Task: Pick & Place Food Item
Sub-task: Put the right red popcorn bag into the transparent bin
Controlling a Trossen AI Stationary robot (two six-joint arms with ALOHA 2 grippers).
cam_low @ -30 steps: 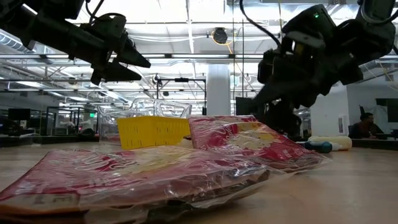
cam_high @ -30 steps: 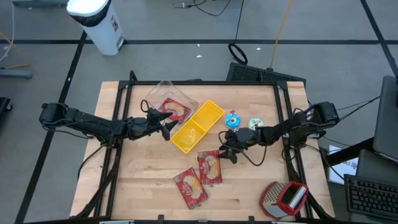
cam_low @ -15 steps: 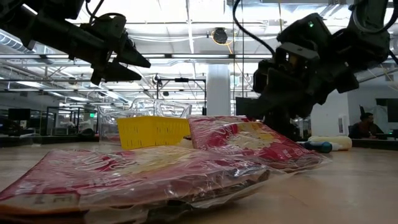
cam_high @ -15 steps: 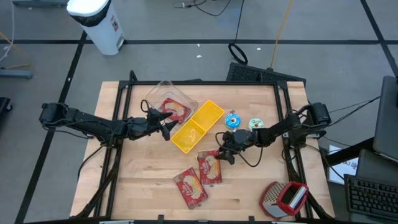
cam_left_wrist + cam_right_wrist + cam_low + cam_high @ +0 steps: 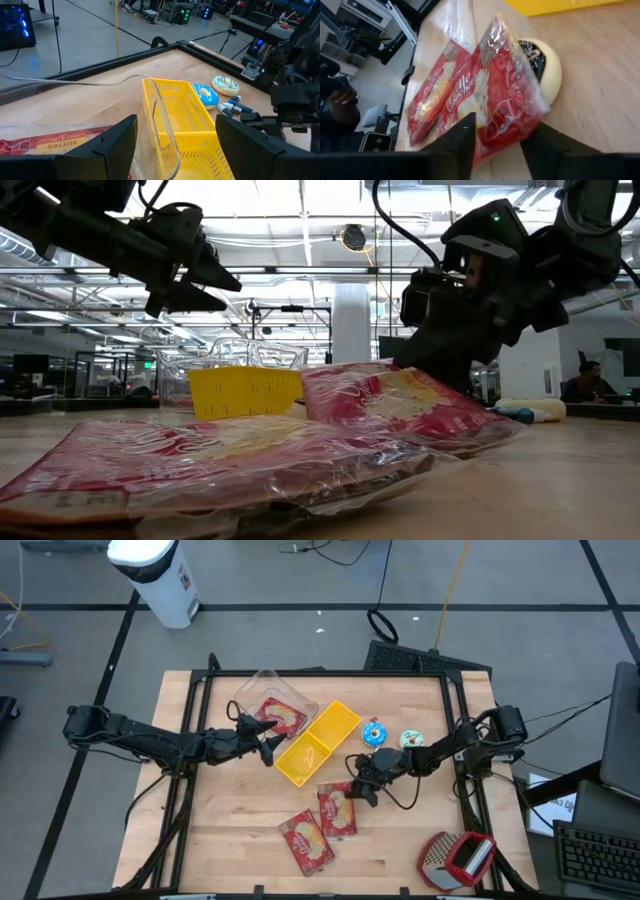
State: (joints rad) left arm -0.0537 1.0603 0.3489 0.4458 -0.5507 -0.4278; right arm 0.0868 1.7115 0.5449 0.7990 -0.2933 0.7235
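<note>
One packet boxed, the next being taken

A cracker packet (image 5: pixel 281 717) lies in the clear container (image 5: pixel 262 688) at upper centre, under the left gripper (image 5: pixel 268 741), whose fingers stand apart. Right gripper (image 5: pixel 362 787) fingers straddle the edge of a second packet (image 5: pixel 338 810) on the surface (image 5: pixel 220 830), whether clamped I cannot tell; a third (image 5: pixel 308 842) waits lower.

The right gripper (image 5: pixel 496 145) seems to pinch a red cracker packet (image 5: pixel 492 100); a second packet (image 5: pixel 432 102) lies beside it.

Robotics lab: equipment racks (image 5: pixel 172 10), cables (image 5: pixel 380 622)
</note>
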